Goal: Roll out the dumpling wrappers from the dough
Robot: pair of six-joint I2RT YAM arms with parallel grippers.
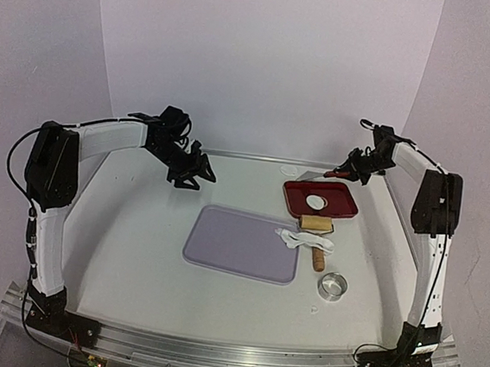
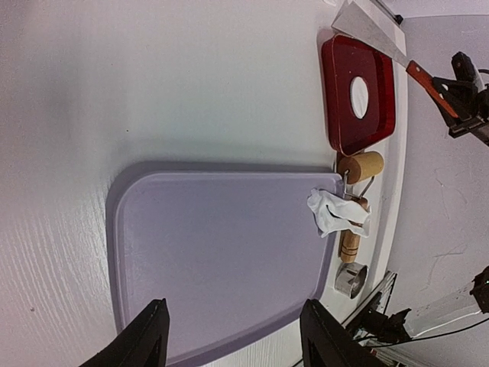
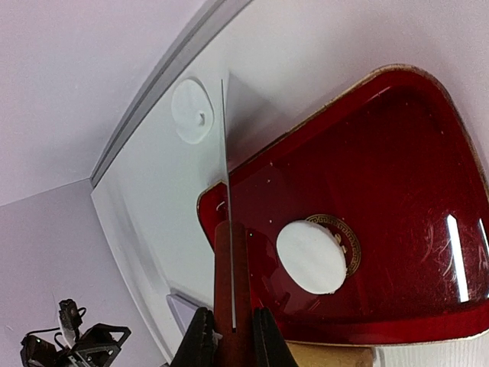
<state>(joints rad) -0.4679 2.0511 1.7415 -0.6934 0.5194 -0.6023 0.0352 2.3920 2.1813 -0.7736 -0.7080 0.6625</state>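
The left tool (image 2: 233, 345) hangs above the far edge of a lavender board (image 2: 221, 260), its jaws spread roughly halfway with nothing between them. The right tool (image 3: 233, 340) is clamped tight on the red-brown handle of a metal scraper (image 3: 231, 267). The blade points out past the far left corner of a red tray (image 3: 397, 168); I cannot tell whether its tip touches the bench (image 1: 134, 251).

One dumpling wrapper (image 3: 311, 256), a neat round white disc, lies flat near the middle of the red tray. The dough (image 2: 334, 212) is a ragged white scrap at the board's far right corner, partly on the board and partly draped against a wooden roller (image 2: 361, 166). The roller lies just right of the board, its head up against the near edge of the red tray and its handle pointing toward the arms. A ring cutter (image 2: 351, 279) stands on the bench just beyond the end of that handle, well apart from both tools
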